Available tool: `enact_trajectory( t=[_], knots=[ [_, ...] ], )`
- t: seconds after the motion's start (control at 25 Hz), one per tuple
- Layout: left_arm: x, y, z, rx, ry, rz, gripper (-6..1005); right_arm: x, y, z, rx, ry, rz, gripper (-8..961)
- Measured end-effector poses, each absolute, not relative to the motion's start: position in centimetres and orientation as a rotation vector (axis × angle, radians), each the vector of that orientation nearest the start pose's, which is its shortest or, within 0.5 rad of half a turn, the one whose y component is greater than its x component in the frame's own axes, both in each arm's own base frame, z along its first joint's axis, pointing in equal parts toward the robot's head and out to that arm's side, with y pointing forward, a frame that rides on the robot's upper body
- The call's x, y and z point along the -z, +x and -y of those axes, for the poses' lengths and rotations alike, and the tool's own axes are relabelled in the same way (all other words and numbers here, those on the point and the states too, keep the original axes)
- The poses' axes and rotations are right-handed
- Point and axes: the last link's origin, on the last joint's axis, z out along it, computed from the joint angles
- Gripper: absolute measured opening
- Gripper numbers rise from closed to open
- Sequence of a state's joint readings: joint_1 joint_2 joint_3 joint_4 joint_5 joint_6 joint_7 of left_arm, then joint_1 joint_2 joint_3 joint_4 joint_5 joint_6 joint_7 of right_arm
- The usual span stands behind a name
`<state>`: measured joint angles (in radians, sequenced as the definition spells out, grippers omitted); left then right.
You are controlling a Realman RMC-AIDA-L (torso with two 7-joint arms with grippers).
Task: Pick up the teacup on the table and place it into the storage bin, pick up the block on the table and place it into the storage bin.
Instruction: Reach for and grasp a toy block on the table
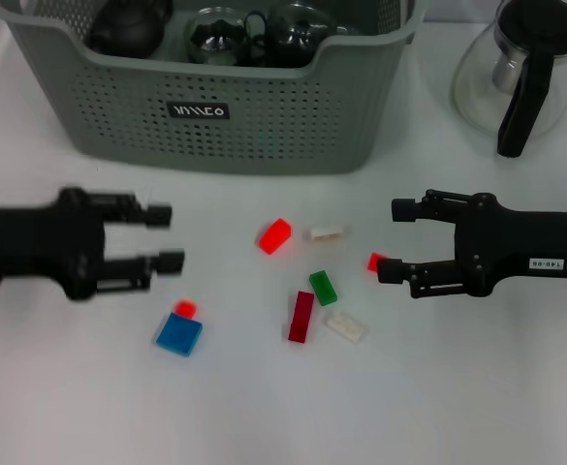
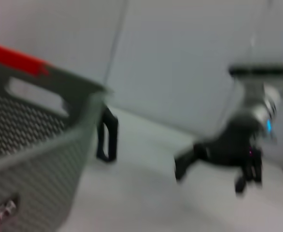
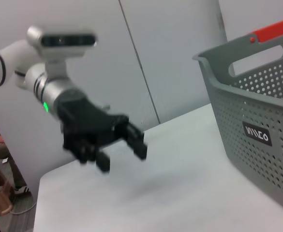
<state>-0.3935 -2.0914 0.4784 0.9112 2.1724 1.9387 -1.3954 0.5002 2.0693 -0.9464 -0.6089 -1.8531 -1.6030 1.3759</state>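
Note:
The grey-green perforated storage bin (image 1: pixel 264 116) stands at the back, also seen in the left wrist view (image 2: pixel 30 159) and the right wrist view (image 3: pixel 257 125). Several small blocks lie in front of it: a red block (image 1: pixel 274 235), white (image 1: pixel 327 232), green (image 1: pixel 323 288), dark red (image 1: pixel 301 316), blue (image 1: pixel 179 333). A small red block (image 1: pixel 376 262) sits right beside one fingertip of my right gripper (image 1: pixel 394 240), which is open and empty. My left gripper (image 1: pixel 164 237) hangs open on the left, above the blue block. No teacup shows on the table; dark and glass tea vessels (image 1: pixel 215 34) sit inside the bin.
A glass teapot with a black handle (image 1: pixel 520 73) stands at the back right, beside the bin. Another white block (image 1: pixel 345 326) and a tiny red one (image 1: pixel 185 308) lie among the others. Across the table each wrist view shows the opposite gripper (image 2: pixel 214 154) (image 3: pixel 112 140).

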Motion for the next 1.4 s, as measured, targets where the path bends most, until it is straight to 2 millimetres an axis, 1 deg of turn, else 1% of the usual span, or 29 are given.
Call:
enact_trajectory(
  t=[0.2,0.44,0.64,0.88,1.12,1.4],
  knots=[
    [-3.4,-30.6,-24.8,0.599,-2.81,0.456,584,2.8,24.7,-30.5,-0.764,-2.916,-0.604,956],
    [-1.2,-32.0,-23.6,0.5,-2.849,0.347,582,2.8,24.7,-30.5,-0.764,-2.915,-0.604,956],
    [0.0,-32.7,-23.5,0.431,-2.848,0.318,582,2.8,24.7,-30.5,-0.765,-2.914,-0.605,956],
    [1.0,-33.3,-23.3,0.386,-2.841,0.232,581,2.8,24.7,-30.5,-0.765,-2.914,-0.605,956],
    [1.5,-33.8,-23.3,0.321,-2.855,0.239,582,2.8,24.7,-30.5,-0.766,-2.914,-0.603,956],
    [1.8,-34.4,-23.7,0.278,-2.817,0.261,588,2.8,24.8,-30.5,-0.765,-2.913,-0.606,956]
  ],
)
